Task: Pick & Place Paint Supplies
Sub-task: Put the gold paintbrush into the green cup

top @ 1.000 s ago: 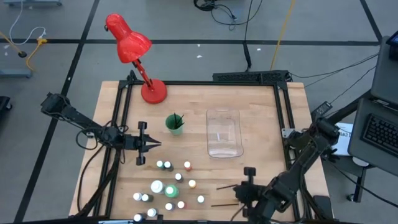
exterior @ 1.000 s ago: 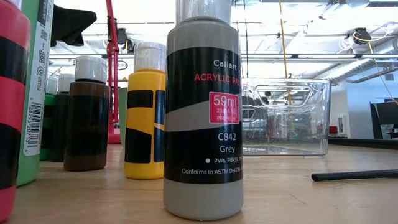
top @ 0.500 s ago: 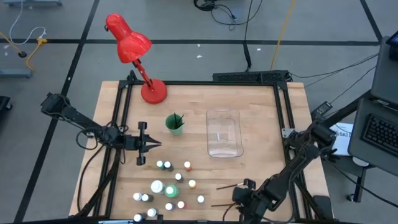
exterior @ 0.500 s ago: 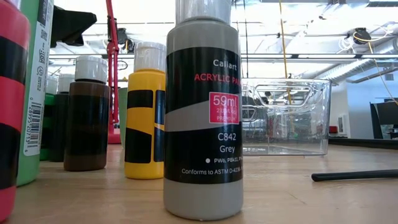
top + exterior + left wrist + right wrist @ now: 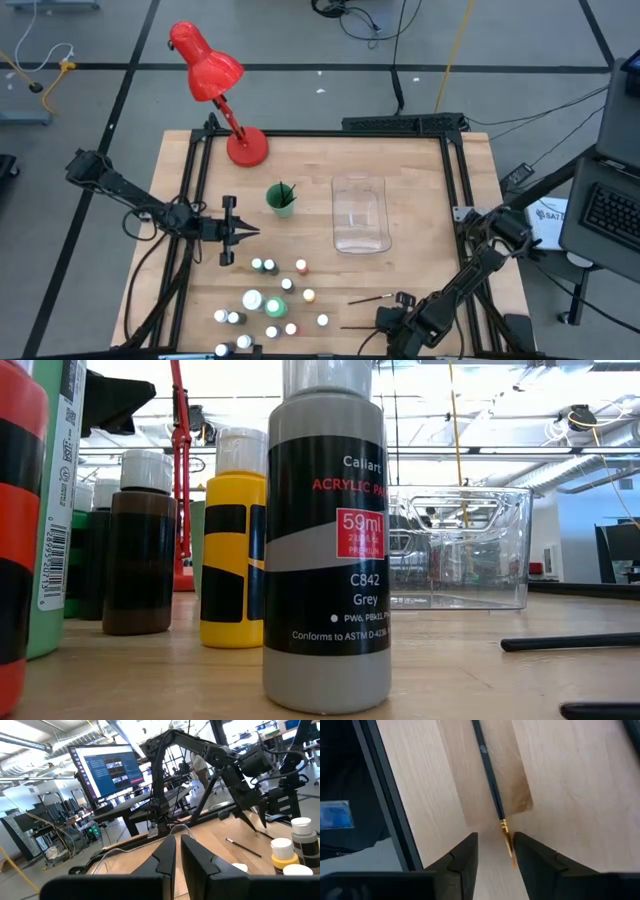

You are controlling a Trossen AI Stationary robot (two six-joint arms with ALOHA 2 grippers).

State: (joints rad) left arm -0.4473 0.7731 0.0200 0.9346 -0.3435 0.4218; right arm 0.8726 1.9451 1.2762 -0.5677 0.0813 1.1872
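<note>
right pincer (image 5: 494, 851) spread, straddling brush (image 5: 489, 775) ferrule to line up pinch | left pincer (image 5: 177, 852) pressed together, empty, parked clear above desk (image 5: 420, 215)

Grey tiled floor (image 5: 300, 45) is stretching across the upper frame, black cables (image 5: 350, 20) trailing; a lit monitor (image 5: 107, 767) is glowing upper left in the left wrist view.

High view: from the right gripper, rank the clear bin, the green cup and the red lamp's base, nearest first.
From the right gripper, at the table's near edge:
1. Clear bin, mid-table, straight beyond it.
2. Green cup, holding brushes, left of the bin.
3. Red lamp's base, far-left corner.
</note>
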